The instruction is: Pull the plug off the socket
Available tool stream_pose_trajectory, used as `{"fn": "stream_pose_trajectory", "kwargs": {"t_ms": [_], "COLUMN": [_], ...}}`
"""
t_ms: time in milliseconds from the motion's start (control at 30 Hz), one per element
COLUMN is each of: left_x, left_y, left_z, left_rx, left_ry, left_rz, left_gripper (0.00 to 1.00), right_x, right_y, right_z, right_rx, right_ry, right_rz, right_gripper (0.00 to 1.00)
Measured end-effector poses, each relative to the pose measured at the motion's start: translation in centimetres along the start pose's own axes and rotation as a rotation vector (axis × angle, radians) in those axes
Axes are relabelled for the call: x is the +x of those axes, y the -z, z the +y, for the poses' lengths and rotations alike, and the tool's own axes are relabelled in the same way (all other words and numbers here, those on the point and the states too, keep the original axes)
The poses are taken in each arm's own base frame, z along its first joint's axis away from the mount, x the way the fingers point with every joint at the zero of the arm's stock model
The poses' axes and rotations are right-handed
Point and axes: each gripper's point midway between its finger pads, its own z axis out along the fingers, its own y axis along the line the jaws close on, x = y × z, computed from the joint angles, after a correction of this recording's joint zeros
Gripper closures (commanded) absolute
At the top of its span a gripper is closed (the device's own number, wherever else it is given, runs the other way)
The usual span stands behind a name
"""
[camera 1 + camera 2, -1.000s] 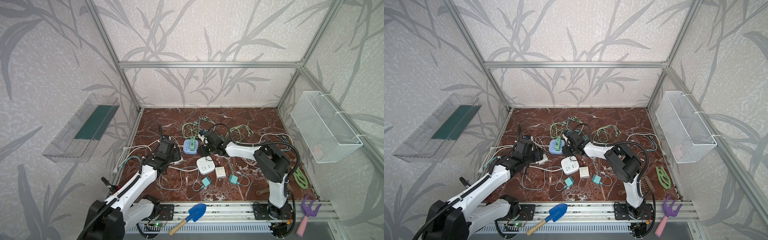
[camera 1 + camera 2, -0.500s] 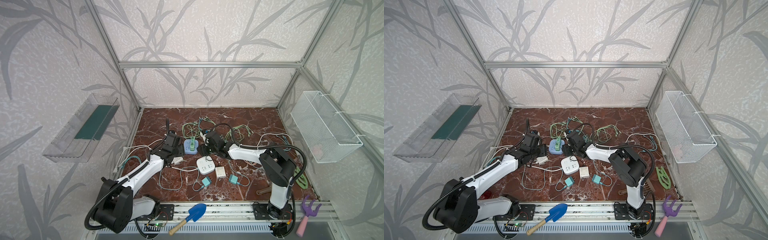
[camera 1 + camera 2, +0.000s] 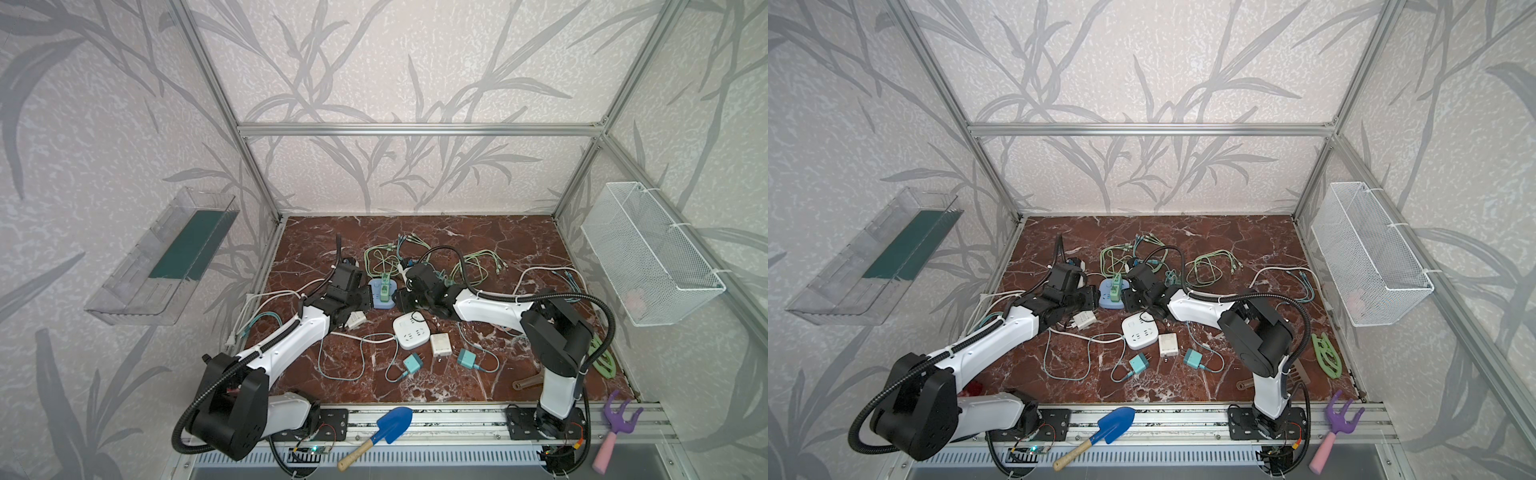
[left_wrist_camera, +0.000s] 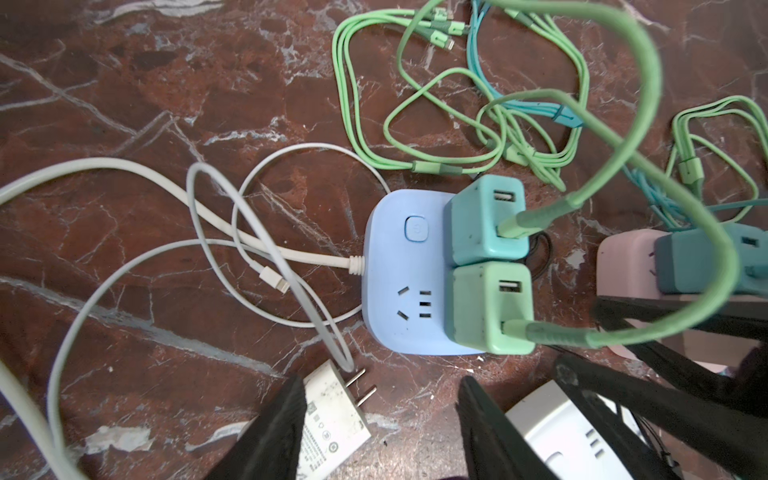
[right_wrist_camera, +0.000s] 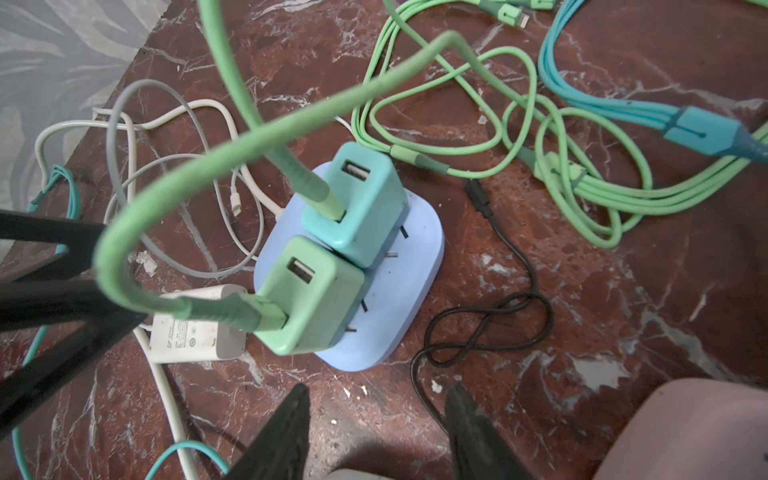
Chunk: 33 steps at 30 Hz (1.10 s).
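While left and right jaws stand apart, empty, green plug (image 5: 309, 291) sits in blue socket (image 5: 424, 270) just ahead.

Blue trowel (image 3: 392, 424) and purple rake (image 3: 621, 417) lie well apart

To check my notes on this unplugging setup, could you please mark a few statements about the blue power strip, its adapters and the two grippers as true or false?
1. A teal adapter and a light green adapter are plugged into the blue power strip. True.
2. Each adapter has a green cable in one USB port. True.
3. The left gripper grips the white charger. False: its fingers are open with nothing between them, and the charger lies unplugged on the marble.
4. The right gripper is shut on the light green adapter. False: its fingers are open and empty, short of the strip.
5. The strip's own cord is black. False: it is white.
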Motion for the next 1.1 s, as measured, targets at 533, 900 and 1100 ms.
{"fn": "stream_pose_trajectory", "kwargs": {"t_ms": [533,900,1100], "left_x": [1.1,-0.2,-0.2], "left_y": [-2.8,-4.8,-4.9], "left_z": [1.5,2.3,2.5], "left_rx": [-0.056,-0.059,-0.056], "left_ry": [0.038,0.074,0.079], "left_rz": [0.064,0.07,0.073], "left_gripper": [0.39,0.39,0.39], "right_x": [0.1,-1.1,-0.9], "right_y": [-0.3,-3.1,-4.2], "right_z": [4.3,3.7,3.1], "right_rx": [0.072,0.206,0.256], "right_ry": [0.03,0.028,0.045], "right_rz": [-0.063,-0.048,-0.026], "right_gripper": [0.42,0.52,0.59]}}
